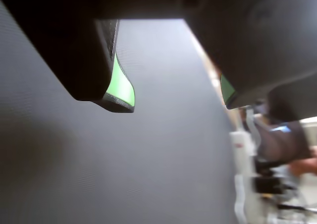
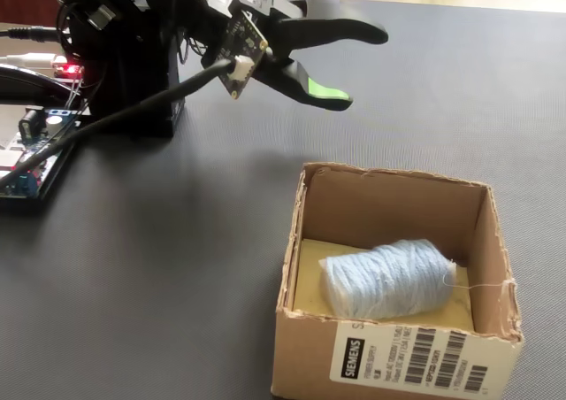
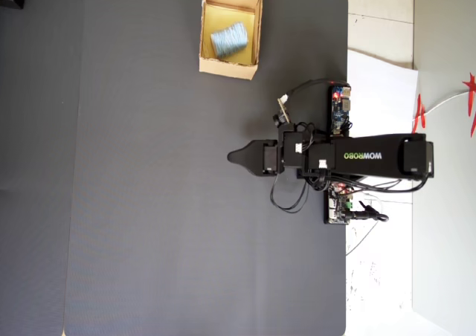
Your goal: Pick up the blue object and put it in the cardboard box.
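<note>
Lies on the yellowish floor of the cardboard box (image 2: 301,267) — the blue object (image 2: 386,279), on its side, near the middle. Well apart from the gripper (image 2: 364,66), which hangs above the dark mat (image 2: 177,258) with jaws spread and nothing between them (green pads (image 1: 121,85) visible in the wrist view). Overhead: box (image 3: 256,31) at the mat's top edge — gripper (image 3: 232,157) mid-mat.
</note>
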You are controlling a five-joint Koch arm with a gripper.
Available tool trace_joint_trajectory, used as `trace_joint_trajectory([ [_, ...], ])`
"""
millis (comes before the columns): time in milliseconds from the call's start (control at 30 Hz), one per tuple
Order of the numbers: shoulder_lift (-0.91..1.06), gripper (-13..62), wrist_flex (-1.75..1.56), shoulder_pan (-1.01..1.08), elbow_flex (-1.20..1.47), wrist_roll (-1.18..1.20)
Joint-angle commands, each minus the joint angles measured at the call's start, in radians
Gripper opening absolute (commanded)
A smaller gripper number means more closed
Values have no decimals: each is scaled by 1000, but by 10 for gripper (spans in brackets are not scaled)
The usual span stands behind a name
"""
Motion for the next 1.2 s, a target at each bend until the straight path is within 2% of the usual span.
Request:
trace_joint_trajectory([
  [0,87,350,52,0,40,20],
  [433,81,341,270,2,40,31],
  [1167,81,342,272,9,40,25],
])
